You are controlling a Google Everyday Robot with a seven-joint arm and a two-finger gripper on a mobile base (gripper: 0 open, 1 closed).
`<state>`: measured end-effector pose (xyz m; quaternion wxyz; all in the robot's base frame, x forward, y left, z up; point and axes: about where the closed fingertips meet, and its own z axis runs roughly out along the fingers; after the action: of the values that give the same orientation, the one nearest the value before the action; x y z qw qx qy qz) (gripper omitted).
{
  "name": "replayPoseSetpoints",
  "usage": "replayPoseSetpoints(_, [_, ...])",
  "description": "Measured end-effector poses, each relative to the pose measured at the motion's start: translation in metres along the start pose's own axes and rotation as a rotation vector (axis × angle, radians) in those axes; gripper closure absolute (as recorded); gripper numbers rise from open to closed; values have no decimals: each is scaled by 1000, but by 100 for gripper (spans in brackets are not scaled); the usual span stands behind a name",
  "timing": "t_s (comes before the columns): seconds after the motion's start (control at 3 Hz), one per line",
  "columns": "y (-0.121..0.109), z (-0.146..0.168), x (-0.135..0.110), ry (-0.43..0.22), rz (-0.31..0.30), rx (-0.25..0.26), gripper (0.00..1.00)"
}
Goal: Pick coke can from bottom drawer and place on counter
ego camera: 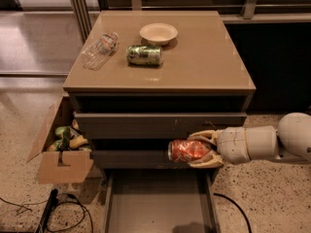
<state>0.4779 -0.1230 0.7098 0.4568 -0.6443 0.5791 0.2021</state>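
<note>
My gripper (200, 150) comes in from the right and is shut on the coke can (187, 150), a red-orange can held on its side. It hangs above the open bottom drawer (158, 203), level with the front of the middle drawer. The bottom drawer's flat grey floor shows nothing on it. The tan counter (204, 62) lies higher up, above the can.
On the counter lie a green can (144, 55) on its side, a clear plastic bottle (99, 49) and a pale bowl (158, 33). An open cardboard box (60, 152) with items stands at the cabinet's left. Cables (53, 212) lie on the floor.
</note>
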Motion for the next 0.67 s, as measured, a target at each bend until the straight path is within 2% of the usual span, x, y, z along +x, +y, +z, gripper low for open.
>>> replayPoseSetpoints(0.33, [-30, -1, -23, 19, -49, 6, 100])
replayPoseSetpoints(0.67, [-76, -7, -51, 39, -82, 15, 100])
